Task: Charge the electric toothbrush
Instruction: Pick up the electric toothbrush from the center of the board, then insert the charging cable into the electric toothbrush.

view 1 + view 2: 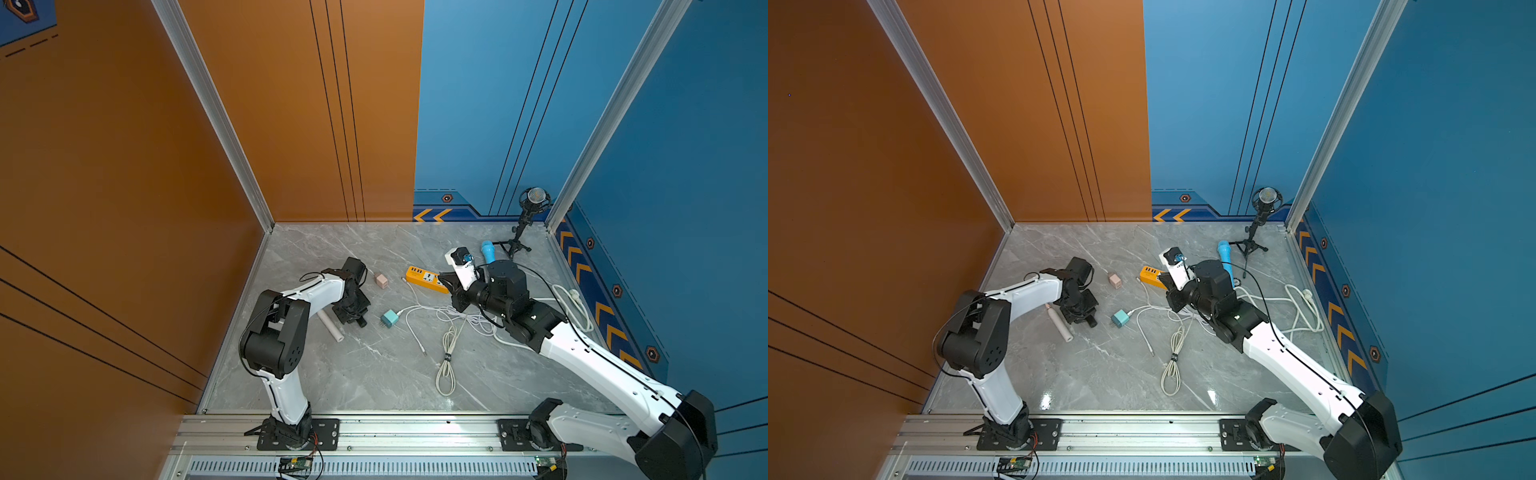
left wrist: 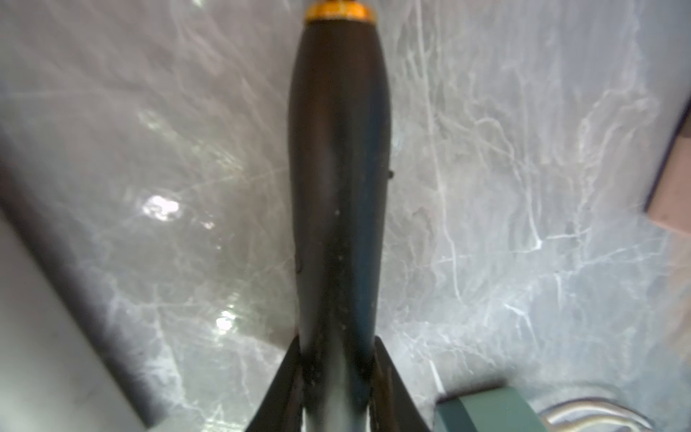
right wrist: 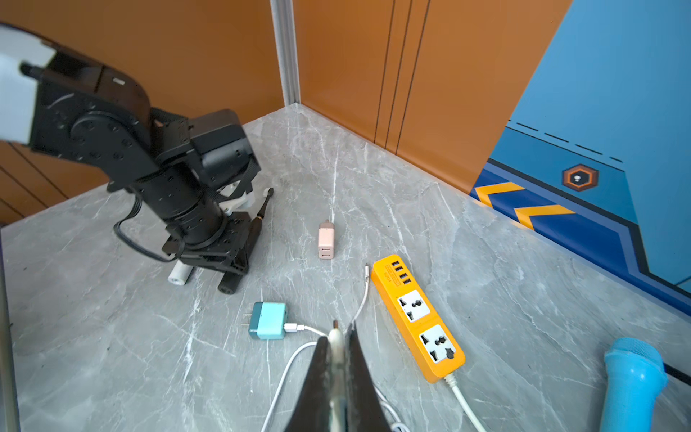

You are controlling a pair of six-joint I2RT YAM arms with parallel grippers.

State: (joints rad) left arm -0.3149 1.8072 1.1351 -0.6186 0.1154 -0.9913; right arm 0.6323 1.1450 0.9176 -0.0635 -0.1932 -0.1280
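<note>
Your table (image 1: 374,374) carries everything; the toothbrush sits left of its middle, right under your left arm (image 1: 320,291). Your right arm (image 1: 602,365) reaches in from the near right and stops over the loose white cables, just beside the orange power strip (image 1: 426,279).

The black toothbrush (image 2: 336,168) lies flat on the table. Its long axis runs straight out between the left arm's jaws, with the gold ring and brush head beyond their tips and the butt end back toward the wrist. Those jaws straddle the handle and sit close against its sides, and they are already gripping it.

The right arm's jaws are closed tight on the white cable plug (image 3: 335,338), which is well to the right of the toothbrush. The left arm is plainly the nearer one. You will likely need the butt end turned clear of the wrist before the plug can reach it.

The teal charger (image 1: 390,319) and the pink charger (image 1: 381,280) lie between the two arms.
</note>
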